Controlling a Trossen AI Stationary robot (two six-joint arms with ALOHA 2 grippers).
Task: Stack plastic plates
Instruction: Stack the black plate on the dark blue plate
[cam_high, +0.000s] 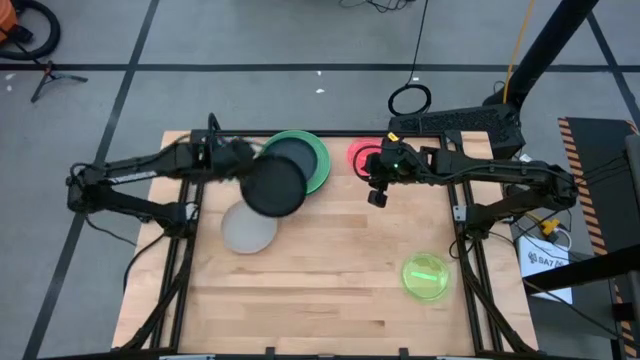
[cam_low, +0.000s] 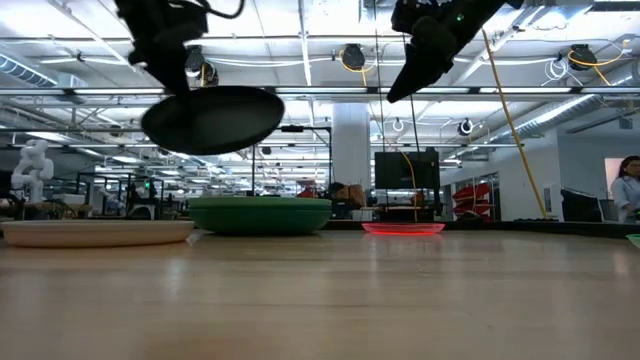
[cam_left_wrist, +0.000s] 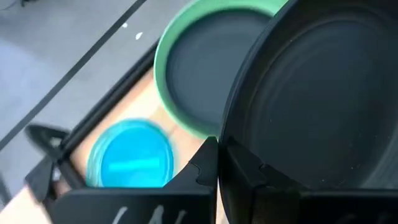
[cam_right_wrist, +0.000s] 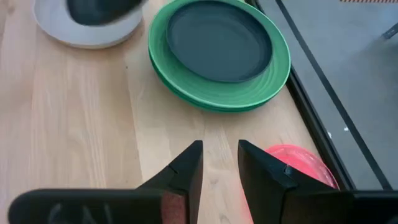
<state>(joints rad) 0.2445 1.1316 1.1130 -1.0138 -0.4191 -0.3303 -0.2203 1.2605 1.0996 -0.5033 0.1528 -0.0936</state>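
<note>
While the left gripper (cam_left_wrist: 217, 158) hangs above the desk (cam_high: 330, 280), its fingers (cam_left_wrist: 202, 168) are clamped on the near rim of a black plate (cam_high: 274, 186) — held clear of the surface, roughly level in the low view, partly over the stack and partly over the grey plate. Beneath and behind it sits the stack: a dark plate (cam_right_wrist: 217, 38) nested in a green plate (cam_right_wrist: 273, 74), near the desk's far edge. A grey plate (cam_high: 247, 228) lies flat just in front of the stack, on the left arm's side. A blue plate (cam_left_wrist: 130, 155) shows only in the left wrist view, beside the green plate's rim.

The right gripper (cam_right_wrist: 219, 163) hovers off the desk, fingers a little apart, holding nothing — the pink plate (cam_high: 364, 155) is just beside it at the far edge. A yellow-green plate (cam_high: 427, 275) lies well apart, near the front right.
</note>
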